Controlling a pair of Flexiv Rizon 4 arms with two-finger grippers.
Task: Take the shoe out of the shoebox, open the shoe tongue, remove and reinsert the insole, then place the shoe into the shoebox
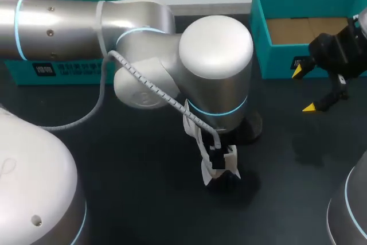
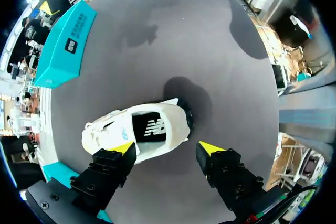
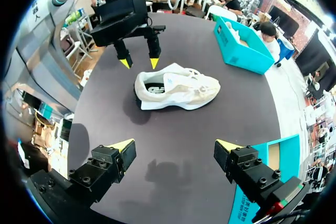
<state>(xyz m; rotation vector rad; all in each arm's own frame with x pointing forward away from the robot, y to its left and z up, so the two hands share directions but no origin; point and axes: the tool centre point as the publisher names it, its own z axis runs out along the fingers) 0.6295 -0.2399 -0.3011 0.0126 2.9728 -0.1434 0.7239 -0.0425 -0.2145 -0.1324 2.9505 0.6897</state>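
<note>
Shoe (image 2: pixel 136 132) is sitting upright on the desk (image 2: pixel 210 51); my left end effector (image 2: pixel 168 148) is hovering over it, fingers apart, and my right end effector (image 3: pixel 176 145) is gaping beside the far-right shoebox (image 1: pixel 259 32).

White shoe (image 3: pixel 178 88), teal shoebox (image 1: pixel 278 64)
</note>
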